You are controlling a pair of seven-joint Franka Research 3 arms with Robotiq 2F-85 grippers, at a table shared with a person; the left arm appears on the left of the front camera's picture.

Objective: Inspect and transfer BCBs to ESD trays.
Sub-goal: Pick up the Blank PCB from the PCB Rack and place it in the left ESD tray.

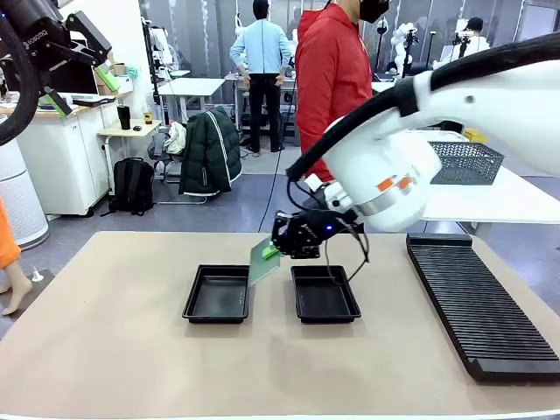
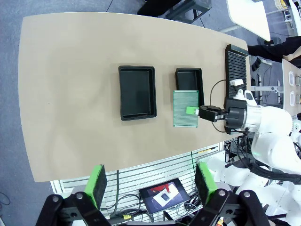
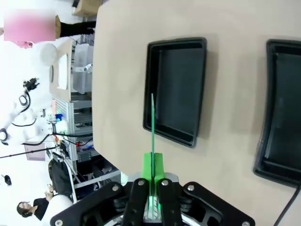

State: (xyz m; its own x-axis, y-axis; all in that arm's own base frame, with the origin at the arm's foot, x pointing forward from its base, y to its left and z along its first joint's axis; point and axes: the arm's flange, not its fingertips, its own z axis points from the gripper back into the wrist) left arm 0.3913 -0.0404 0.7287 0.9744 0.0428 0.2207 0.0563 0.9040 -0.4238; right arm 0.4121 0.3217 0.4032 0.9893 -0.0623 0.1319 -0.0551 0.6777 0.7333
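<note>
Gleaming green BCB (image 2: pixel 184 107), perhaps finely ribbed, edge pinched in closed right hand (image 3: pixel 153 165).

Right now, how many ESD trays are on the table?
2. One ESD tray sits left of centre, the other tray just right of it, nearer the ribbed rack. Both look empty.

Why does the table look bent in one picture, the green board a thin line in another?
Left wrist view: wide-angle lens bows the edges of the table. Right wrist view: the camera looks along the BCB, held edge-on in the right tool.
</note>
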